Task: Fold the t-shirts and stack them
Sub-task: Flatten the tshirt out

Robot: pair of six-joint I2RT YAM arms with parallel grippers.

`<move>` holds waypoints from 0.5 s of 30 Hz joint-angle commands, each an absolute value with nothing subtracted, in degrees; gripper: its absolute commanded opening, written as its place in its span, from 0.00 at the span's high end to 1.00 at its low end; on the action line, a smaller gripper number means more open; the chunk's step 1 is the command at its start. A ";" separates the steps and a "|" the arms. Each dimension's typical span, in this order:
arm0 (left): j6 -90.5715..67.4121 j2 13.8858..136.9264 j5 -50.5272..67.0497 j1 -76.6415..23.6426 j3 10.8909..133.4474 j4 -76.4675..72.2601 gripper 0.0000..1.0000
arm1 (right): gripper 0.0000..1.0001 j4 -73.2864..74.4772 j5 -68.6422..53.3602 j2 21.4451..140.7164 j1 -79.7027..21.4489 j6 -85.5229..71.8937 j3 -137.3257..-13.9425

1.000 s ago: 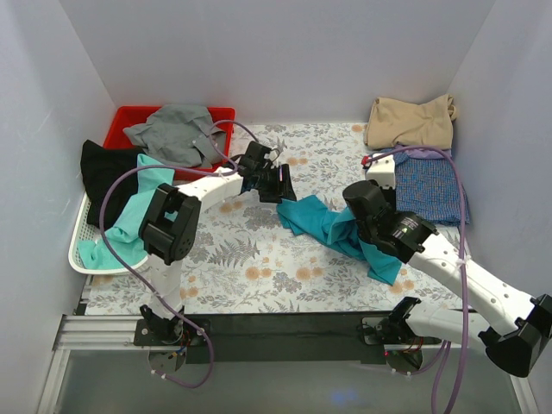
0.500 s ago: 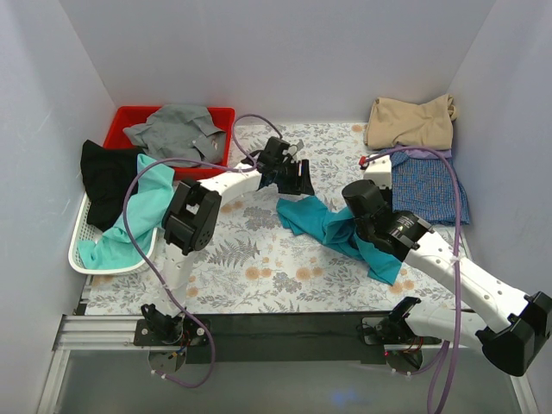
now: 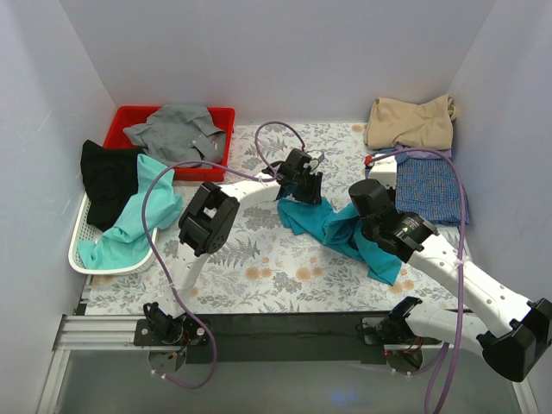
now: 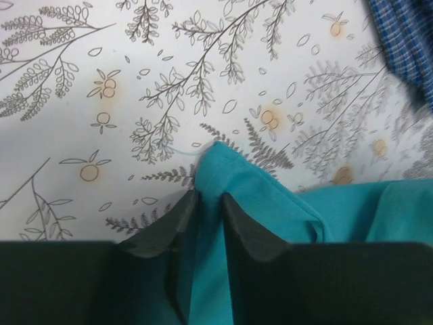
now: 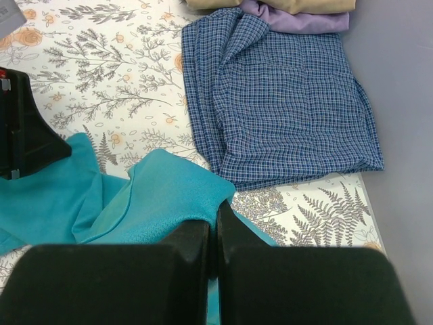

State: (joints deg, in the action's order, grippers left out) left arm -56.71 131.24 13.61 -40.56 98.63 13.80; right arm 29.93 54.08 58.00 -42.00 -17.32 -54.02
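The teal-blue t-shirt [image 3: 332,228] lies crumpled in the middle of the floral table. My left gripper [image 3: 304,185] is shut on its far left corner [image 4: 223,176], cloth pinched between the jaws. My right gripper [image 3: 362,226] is shut on the shirt's right part [image 5: 162,196], the fabric bunched over the closed fingers. A blue-purple checked shirt [image 3: 429,185] lies folded at the right, also in the right wrist view [image 5: 284,101]. A tan shirt [image 3: 411,121] lies behind it. A black shirt [image 3: 108,177] and a mint-green one [image 3: 129,220] hang over a white basket.
A red bin [image 3: 129,121] at the back left holds a grey shirt [image 3: 177,131]. The white basket [image 3: 84,250] stands at the left edge. White walls enclose the table on three sides. A purple cloth [image 5: 298,19] lies under the tan shirt.
My left gripper has moved right across the table and closed on the teal shirt's far corner. My right gripper has stayed put, still holding the shirt.
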 commanded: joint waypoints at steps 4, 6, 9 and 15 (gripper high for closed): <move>-55.55 130.53 8.54 -40.52 98.44 17.05 1.00 | 0.99 27.60 53.88 56.69 -41.40 -18.37 -53.70; -55.72 128.60 7.56 -40.52 97.91 17.49 1.00 | 0.99 27.51 53.79 56.78 -41.31 -18.37 -53.53; -55.02 121.40 5.72 -40.52 97.56 18.45 1.00 | 0.99 27.51 53.61 56.87 -41.05 -18.19 -53.44; -52.91 101.98 0.72 -40.43 100.72 27.59 1.00 | 0.99 27.69 54.67 53.10 -41.04 -17.14 -55.10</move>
